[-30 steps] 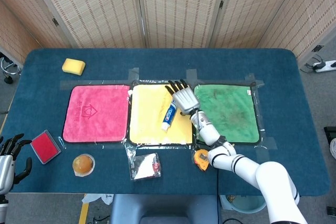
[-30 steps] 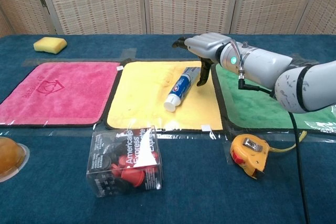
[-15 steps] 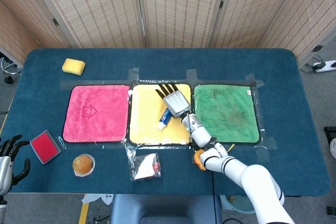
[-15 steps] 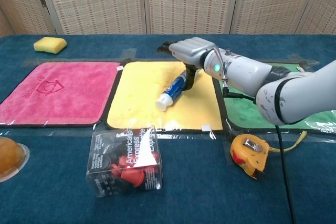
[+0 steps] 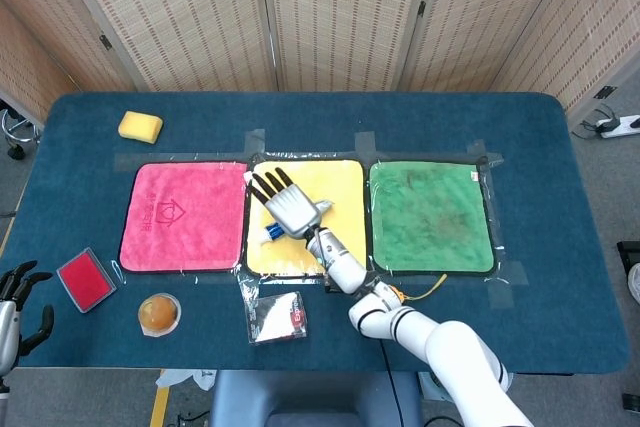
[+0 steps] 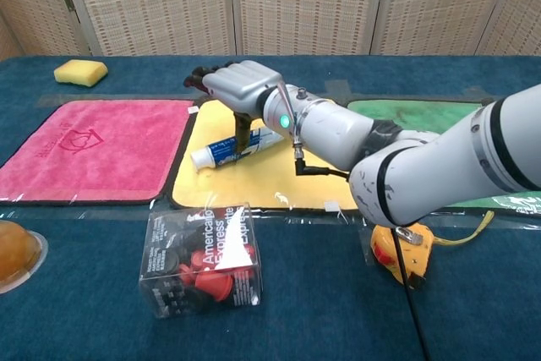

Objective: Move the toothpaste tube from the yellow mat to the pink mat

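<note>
A white and blue toothpaste tube [image 6: 230,149] is over the left part of the yellow mat [image 6: 279,179], cap pointing left toward the pink mat [image 6: 93,145]. My right hand [image 6: 241,90] is open over the tube, thumb down in front of it. In the head view the right hand [image 5: 290,207] covers most of the tube [image 5: 272,234], near the yellow mat's [image 5: 340,182] left edge beside the pink mat [image 5: 185,217]. The tube is touching the mat. My left hand [image 5: 15,297] rests at the table's near left corner, fingers apart, holding nothing.
A green mat [image 5: 430,217] lies right of the yellow one. A clear box of red parts [image 6: 203,259] and a yellow tape measure [image 6: 401,247] sit at the front. A yellow sponge [image 5: 140,126], a red case [image 5: 85,279] and an orange object in a cup [image 5: 159,314] are on the left.
My right hand has pushed the tube leftward across the yellow mat, from its right side to its left edge. The tube has turned so its cap points left. The left hand barely moved.
</note>
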